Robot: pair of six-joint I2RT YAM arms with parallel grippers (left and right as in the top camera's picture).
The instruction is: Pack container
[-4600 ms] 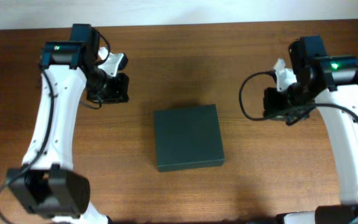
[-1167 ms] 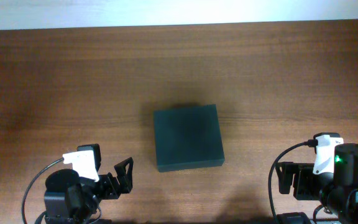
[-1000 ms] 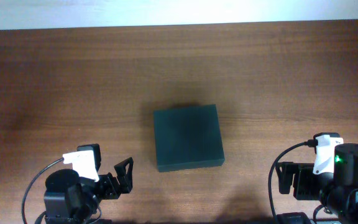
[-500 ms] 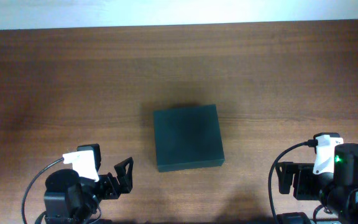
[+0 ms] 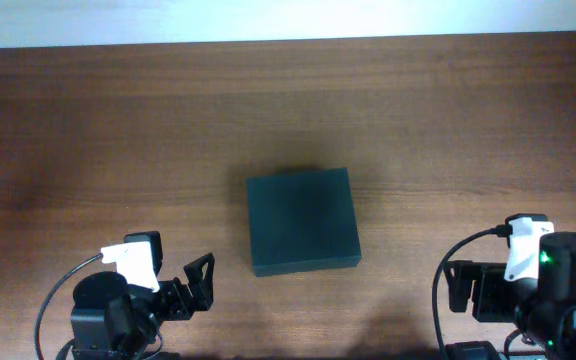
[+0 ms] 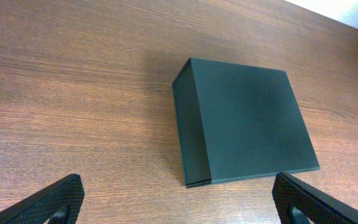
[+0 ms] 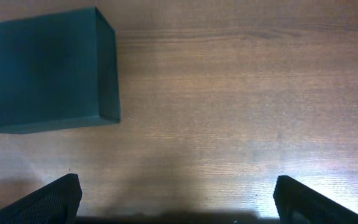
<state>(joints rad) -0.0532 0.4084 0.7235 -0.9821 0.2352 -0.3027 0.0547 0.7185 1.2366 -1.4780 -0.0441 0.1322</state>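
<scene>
The container is a dark green-black squarish box lying shut at the middle of the table, and nothing else lies around it. My left gripper sits at the near left edge, open and holding nothing, well apart from the box. In the left wrist view the container lies ahead and to the right of the wide-open left gripper. My right gripper is moving above the near right edge, also open with nothing in it. In the right wrist view the container shows at the upper left, far from the right gripper.
The brown wooden table runs bare all round the box. A white strip of wall borders its far edge. Both arm bases crowd the near corners.
Since the oldest frame both arms have pulled back from beside the box to the near edge. Over the last second only the right arm has moved.
</scene>
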